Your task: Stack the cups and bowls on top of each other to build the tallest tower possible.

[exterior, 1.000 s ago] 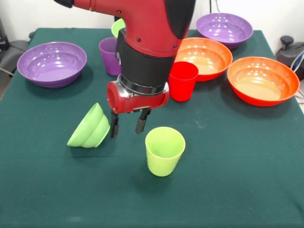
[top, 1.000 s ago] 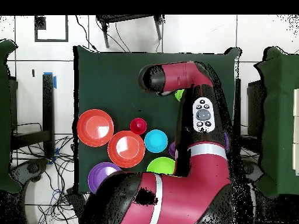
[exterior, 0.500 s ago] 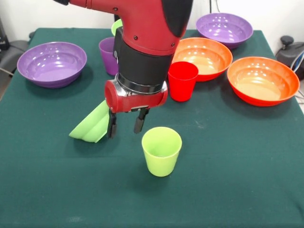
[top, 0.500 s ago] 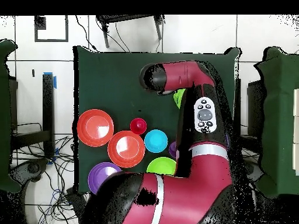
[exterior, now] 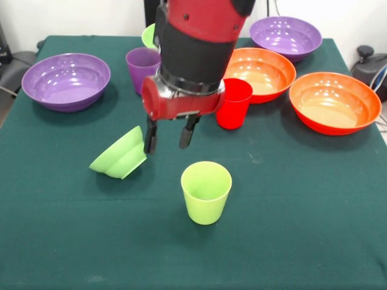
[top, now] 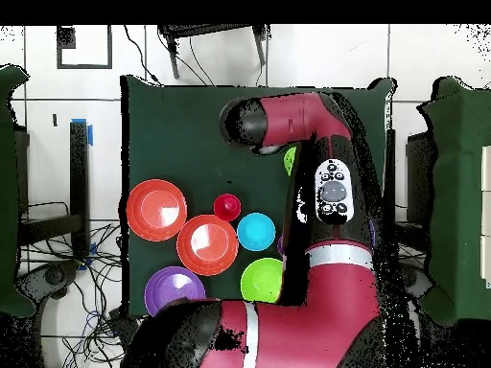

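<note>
My claw (exterior: 169, 134) hangs spread and empty, the tipped small lime-green bowl (exterior: 120, 157) clear of its fingers, mouth facing up-left.

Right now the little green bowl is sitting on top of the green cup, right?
Not quite. The front view shows the little green bowl lying tipped on the table beside the green cup, not on top of it. The open gripper hangs just by the bowl.
</note>
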Controlling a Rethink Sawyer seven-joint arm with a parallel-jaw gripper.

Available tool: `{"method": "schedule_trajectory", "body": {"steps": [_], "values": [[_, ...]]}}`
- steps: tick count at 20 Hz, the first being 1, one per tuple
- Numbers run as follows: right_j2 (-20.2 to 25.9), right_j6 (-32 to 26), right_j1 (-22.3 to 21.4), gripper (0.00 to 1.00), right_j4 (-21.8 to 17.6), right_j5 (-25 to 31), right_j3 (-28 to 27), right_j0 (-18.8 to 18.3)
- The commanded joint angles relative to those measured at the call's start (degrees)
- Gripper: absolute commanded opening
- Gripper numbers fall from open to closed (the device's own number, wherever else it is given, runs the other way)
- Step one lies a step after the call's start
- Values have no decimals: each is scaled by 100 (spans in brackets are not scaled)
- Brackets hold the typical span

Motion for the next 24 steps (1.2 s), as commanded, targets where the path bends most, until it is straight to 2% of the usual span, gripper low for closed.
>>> {"method": "schedule_trajectory", "body": {"steps": [1, 9, 24], "values": [[277, -462, -451, 100, 23, 562, 724, 123], [202, -646, -593, 100, -200, 251, 1043, -156], [372, -794, -229, 100, -550, -849, 1532, -967]]}}
